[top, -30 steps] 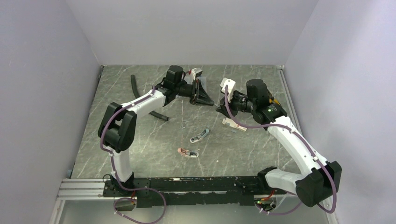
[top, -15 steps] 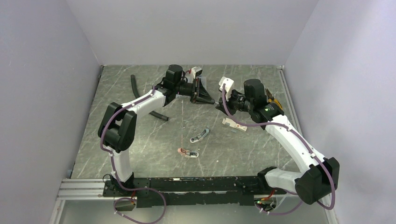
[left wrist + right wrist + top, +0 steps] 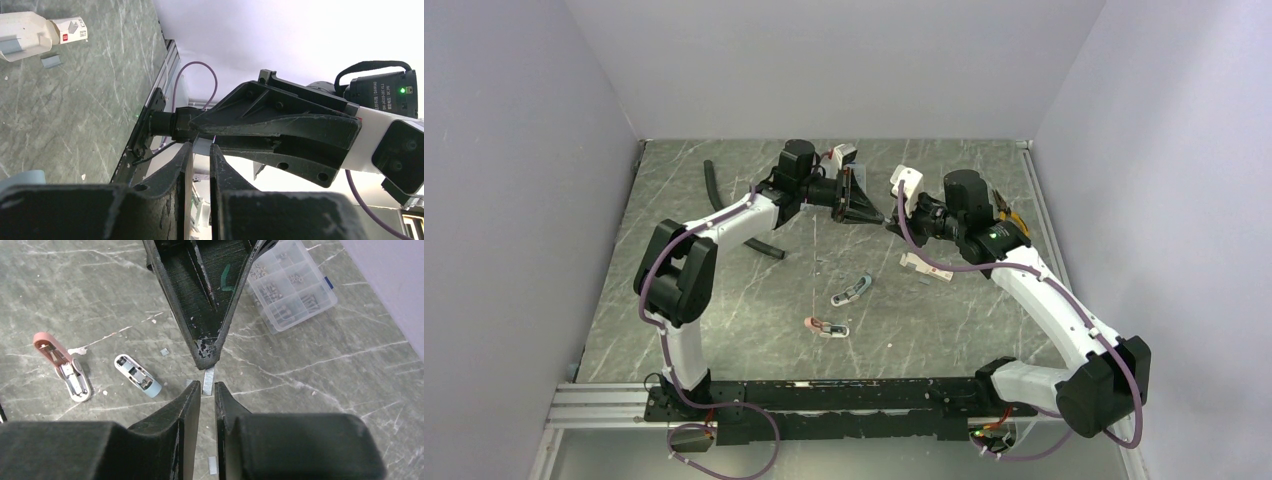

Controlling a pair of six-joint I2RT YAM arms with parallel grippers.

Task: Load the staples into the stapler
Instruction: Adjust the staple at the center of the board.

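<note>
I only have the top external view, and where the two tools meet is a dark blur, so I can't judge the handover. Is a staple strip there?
Observer: Yes. The right wrist view shows a staple strip pinched in the left tool's tips.
Operator: Is the right tool on it?
Observer: It has a finger on each side of the strip's free end; contact is too close to tell.
Operator: Any spares?
Observer: A few short grey pieces lie on the table nearby.
</note>
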